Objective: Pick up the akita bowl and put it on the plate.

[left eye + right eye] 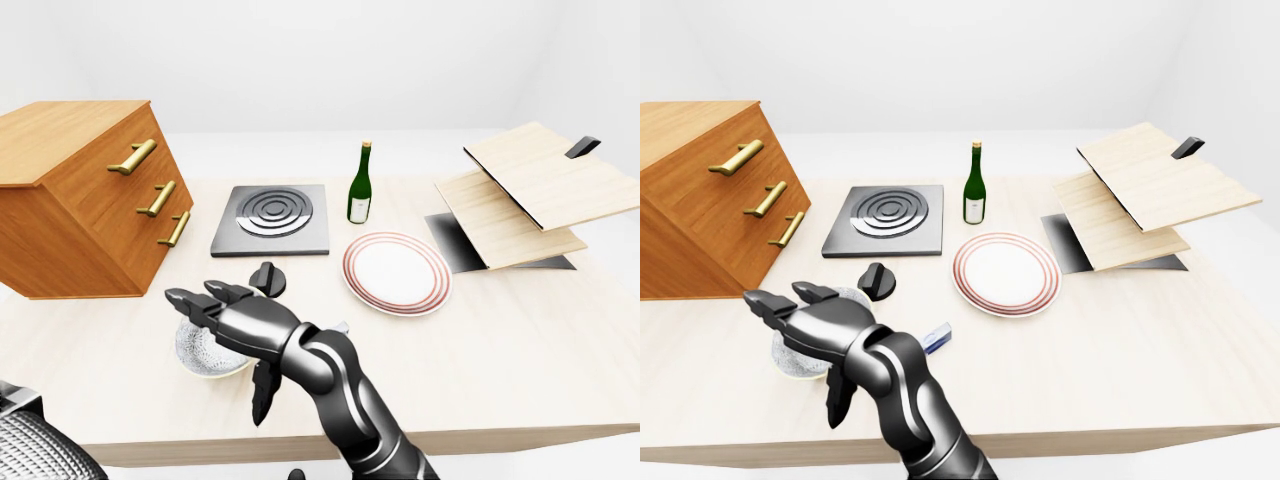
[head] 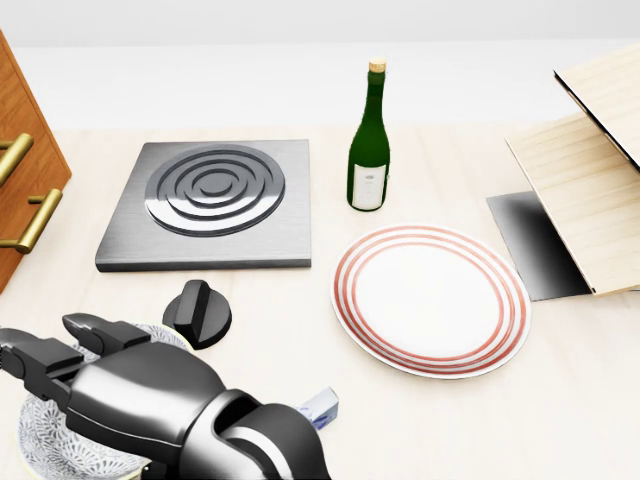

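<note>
The akita bowl [image 1: 203, 354], white with a dark speckled pattern, sits on the table at the lower left of the left-eye view. My right hand [image 1: 220, 350] reaches leftward over it. Two fingers [image 1: 195, 300] stretch past its upper rim and the thumb [image 1: 263, 395] hangs at its right side. The hand is open and does not close round the bowl, which it partly hides. The white plate [image 1: 397, 272] with red rings lies empty to the right, near the table's middle. My left hand does not show.
A green wine bottle [image 1: 360, 185] stands just above the plate. A grey stove plate [image 1: 272, 218] and its black knob [image 1: 266, 277] lie above the bowl. A wooden drawer cabinet [image 1: 80, 195] stands left, slanted wooden boards [image 1: 520, 195] right. A small blue-white object [image 1: 937, 337] lies beside my forearm.
</note>
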{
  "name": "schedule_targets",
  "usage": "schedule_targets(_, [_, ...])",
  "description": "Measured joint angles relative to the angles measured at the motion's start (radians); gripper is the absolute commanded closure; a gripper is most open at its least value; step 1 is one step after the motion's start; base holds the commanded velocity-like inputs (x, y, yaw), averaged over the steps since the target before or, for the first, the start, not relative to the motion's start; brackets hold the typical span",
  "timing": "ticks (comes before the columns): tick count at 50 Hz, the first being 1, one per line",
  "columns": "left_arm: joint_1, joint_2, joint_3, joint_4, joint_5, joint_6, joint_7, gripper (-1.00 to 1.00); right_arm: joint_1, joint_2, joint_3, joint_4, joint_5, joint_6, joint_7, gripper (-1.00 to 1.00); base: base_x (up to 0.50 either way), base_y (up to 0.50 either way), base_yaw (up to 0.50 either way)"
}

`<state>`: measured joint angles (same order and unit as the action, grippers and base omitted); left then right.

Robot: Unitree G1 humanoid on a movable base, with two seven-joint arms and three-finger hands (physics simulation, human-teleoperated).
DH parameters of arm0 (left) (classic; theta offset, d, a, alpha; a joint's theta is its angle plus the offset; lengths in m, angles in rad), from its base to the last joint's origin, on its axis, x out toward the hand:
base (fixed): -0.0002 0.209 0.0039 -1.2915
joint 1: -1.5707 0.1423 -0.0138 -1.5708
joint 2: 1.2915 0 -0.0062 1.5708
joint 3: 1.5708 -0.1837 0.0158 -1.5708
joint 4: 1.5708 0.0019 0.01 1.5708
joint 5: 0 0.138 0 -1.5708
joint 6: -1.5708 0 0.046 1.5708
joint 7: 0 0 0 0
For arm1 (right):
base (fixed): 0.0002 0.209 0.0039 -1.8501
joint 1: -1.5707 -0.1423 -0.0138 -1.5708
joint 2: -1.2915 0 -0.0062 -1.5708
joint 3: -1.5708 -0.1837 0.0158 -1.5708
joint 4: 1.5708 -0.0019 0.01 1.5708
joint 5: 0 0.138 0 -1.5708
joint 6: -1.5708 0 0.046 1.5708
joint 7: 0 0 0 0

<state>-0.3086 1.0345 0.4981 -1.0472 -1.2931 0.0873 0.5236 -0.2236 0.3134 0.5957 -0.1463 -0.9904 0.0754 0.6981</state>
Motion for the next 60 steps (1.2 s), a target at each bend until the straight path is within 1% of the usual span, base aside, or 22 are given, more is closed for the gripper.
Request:
schedule_targets(7, [0.007, 0.005, 0.004, 0.000, -0.003, 0.000, 0.000, -0.97, -0.040, 0.028, -0.029, 0.103, -0.042, -0.047, 0.000, -1.00, 0.00, 0.00, 0.00])
schedule_targets(13, [0.013, 0.015, 0.019, 0.000, -0.016, 0.000, 0.000, -0.97, -0.029, 0.036, -0.011, 0.140, -0.091, -0.072, 0.000, -1.00, 0.00, 0.00, 0.00])
schedule_targets(24, [0.018, 0.032, 0.028, 0.000, -0.027, 0.000, 0.000, -0.97, -0.007, 0.036, 0.003, 0.192, -0.171, -0.120, 0.000, -1.00, 0.00, 0.00, 0.00])
schedule_targets(32, [0.023, 0.041, 0.037, 0.000, -0.036, 0.000, 0.000, -0.97, -0.027, 0.036, -0.018, 0.269, -0.215, -0.161, 0.000, -1.00, 0.00, 0.00, 0.00])
schedule_targets(44, [0.032, 0.048, 0.033, 0.000, -0.034, 0.000, 0.000, -0.97, -0.069, 0.036, -0.065, 0.431, -0.283, -0.163, -0.008, -1.00, 0.00, 0.00, 0.00])
schedule_targets(53, [0.037, 0.054, 0.039, 0.000, -0.039, 0.000, 0.000, -0.97, -0.081, 0.024, -0.096, 0.468, -0.312, -0.163, 0.000, -1.00, 0.00, 0.00, 0.00])
schedule_targets(59, [0.042, 0.056, 0.041, 0.000, -0.040, 0.000, 0.000, -0.97, -0.104, 0.022, -0.116, 0.516, -0.334, -0.163, -0.012, -1.00, 0.00, 0.00, 0.00])
schedule_targets(60, [0.043, 0.056, 0.042, 0.000, -0.040, 0.000, 0.000, -0.97, -0.108, 0.022, -0.119, 0.525, -0.337, -0.163, -0.017, -0.87, 0.00, 0.00, 0.00])
